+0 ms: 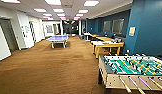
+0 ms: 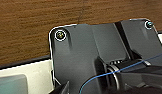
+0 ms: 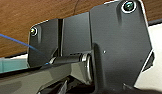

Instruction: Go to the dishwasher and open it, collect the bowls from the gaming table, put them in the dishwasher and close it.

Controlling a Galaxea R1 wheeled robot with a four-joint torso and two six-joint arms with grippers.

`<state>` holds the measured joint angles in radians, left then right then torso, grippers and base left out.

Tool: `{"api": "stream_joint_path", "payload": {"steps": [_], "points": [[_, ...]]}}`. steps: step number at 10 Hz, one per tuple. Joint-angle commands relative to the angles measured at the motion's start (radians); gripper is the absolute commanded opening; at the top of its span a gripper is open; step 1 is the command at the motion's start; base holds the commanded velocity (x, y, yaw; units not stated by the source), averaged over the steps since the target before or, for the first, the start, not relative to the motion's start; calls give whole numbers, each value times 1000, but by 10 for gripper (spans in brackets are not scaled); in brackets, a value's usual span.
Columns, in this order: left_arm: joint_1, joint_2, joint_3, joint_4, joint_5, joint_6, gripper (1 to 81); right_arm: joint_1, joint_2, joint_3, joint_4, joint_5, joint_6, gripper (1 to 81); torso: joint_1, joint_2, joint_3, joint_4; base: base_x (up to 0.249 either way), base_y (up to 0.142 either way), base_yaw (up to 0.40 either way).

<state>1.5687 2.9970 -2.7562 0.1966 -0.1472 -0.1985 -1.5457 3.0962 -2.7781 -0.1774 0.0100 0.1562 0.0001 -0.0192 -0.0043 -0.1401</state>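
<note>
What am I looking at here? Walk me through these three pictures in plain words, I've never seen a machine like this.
This is a wheeled robot with two arms, driving through a games room.

The wide picture comes from a camera high on the robot, looking forward and down. It shows brown carpet, a table-football table close on the right with a green field and rods, yellow-topped tables along the blue wall, and a blue table-tennis table further back.

The other two pictures come from cameras on the robot's wrists. The big dark plate with round fittings, and its twin on the right arm, are parts of the robot itself. Behind them is a brown wood-grain surface.

The fingers cannot be made out, so I cannot tell whether anything is held.
</note>
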Motion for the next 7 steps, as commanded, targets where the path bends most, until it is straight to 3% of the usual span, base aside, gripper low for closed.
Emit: {"api": "stream_joint_path", "payload": {"steps": [1, 7], "points": [[-46, 7, 7, 1, 44, 2, 811, 52, -8, -7, -4, -51, -3, 811, 0, 0, 0, 0, 153, 0, 0], [-46, 4, 7, 0, 44, 4, 811, 54, -2, -7, -4, -51, -3, 811, 0, 0, 0, 0, 153, 0, 0]]}}
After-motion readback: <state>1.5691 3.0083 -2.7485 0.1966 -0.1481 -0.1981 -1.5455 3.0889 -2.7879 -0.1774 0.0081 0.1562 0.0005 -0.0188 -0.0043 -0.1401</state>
